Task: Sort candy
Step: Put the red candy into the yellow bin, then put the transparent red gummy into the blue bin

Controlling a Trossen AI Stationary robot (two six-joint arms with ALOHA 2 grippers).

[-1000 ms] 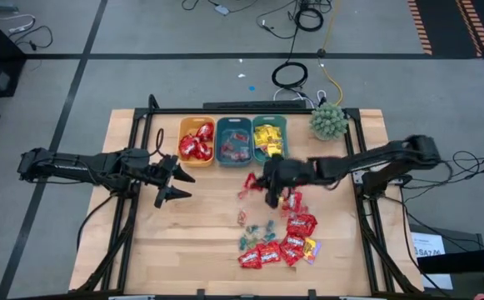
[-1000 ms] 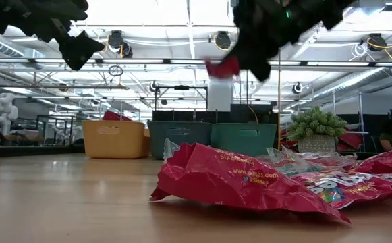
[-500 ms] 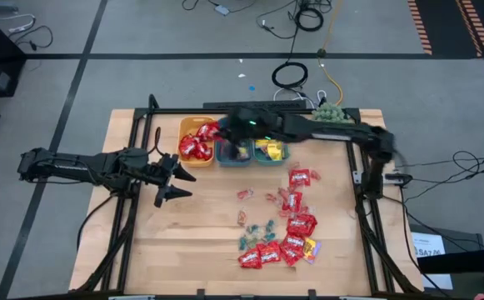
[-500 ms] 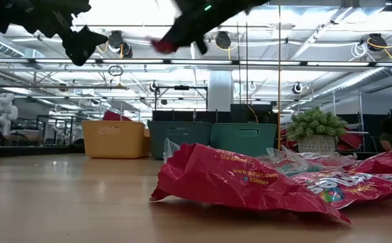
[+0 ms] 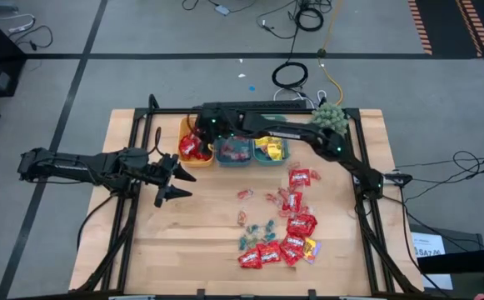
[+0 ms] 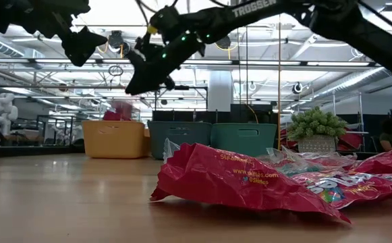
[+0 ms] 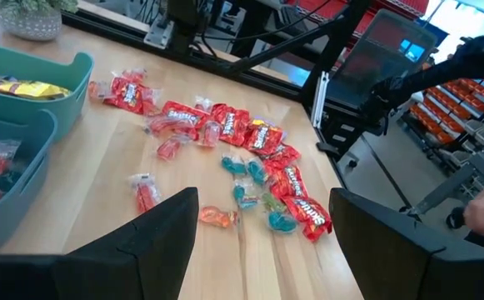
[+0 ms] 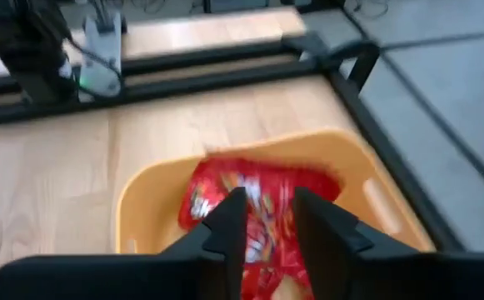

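Loose candy point(image 5: 287, 225) lies on the table's right half: red packets, small blue pieces, one yellow packet. More red packets point(image 8: 258, 196) fill the orange bin point(image 5: 183, 158). My right gripper point(image 5: 198, 133) hangs over that bin, fingers apart with nothing between them point(image 8: 268, 229). In the low view a blurred red packet point(image 6: 121, 108) shows just above the bin's rim, below and apart from my right gripper point(image 6: 136, 84). My left gripper point(image 5: 171, 183) waits open above the table's left half, its fingers spread wide point(image 7: 262, 242).
Beside the orange bin stand a dark teal bin point(image 5: 233, 150) with small pieces and a teal bin point(image 5: 271, 150) with yellow packets. A green spiky plant point(image 5: 328, 119) sits at the far right corner. Bare wood lies at the table's left and near sides.
My right gripper has swung from above the loose candy toward the table's far left, carrying a red packet, and now hangs over the orange bin. It has let go of the packet, which shows blurred below it at the bin's rim.
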